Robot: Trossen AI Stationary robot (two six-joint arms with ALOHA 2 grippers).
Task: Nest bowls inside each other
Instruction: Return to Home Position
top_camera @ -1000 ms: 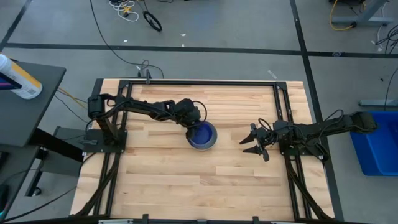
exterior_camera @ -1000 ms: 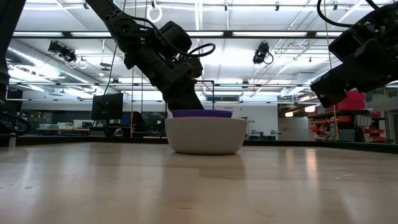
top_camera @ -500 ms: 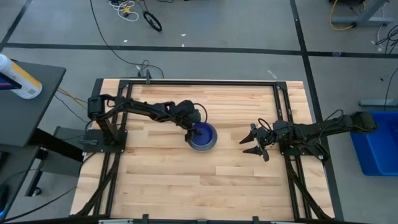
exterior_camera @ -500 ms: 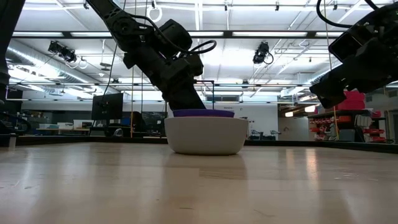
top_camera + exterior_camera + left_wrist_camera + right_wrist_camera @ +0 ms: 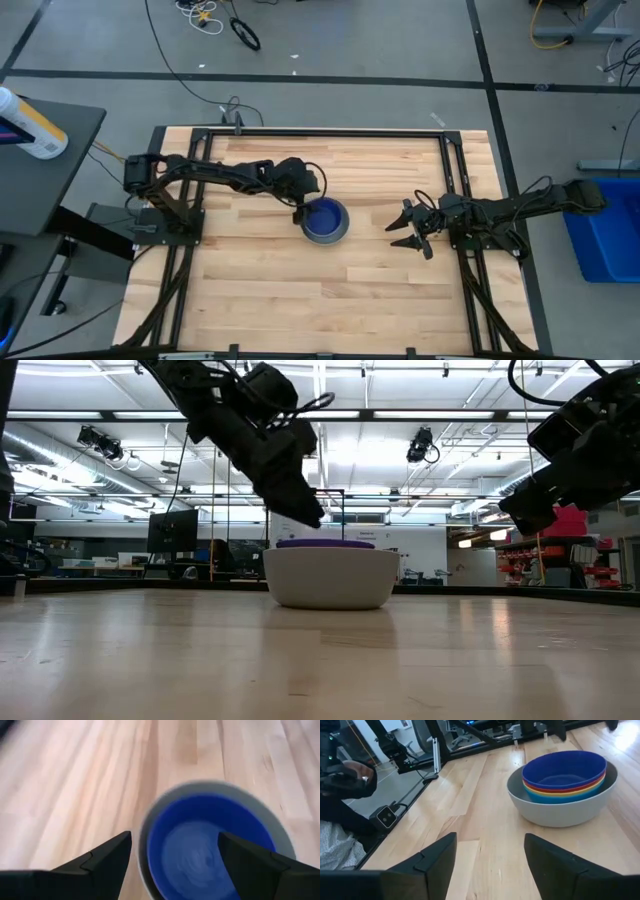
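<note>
While the five bowls [image 5: 325, 219] sit nested in one stack near the middle of the wooden desk [image 5: 300, 300], the grey bowl [image 5: 560, 810] outermost and the dark blue bowl [image 5: 562, 770] innermost, the left pincer [image 5: 299, 211] hovers just above the stack's left rim, fingers spread, holding nothing. Well apart to the right, the right pincer [image 5: 405, 230] hangs over the desk, likewise released and empty

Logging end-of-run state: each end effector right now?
Left end effector: open, empty, just above the nested bowls.
Right end effector: open, empty, apart from them.
</note>
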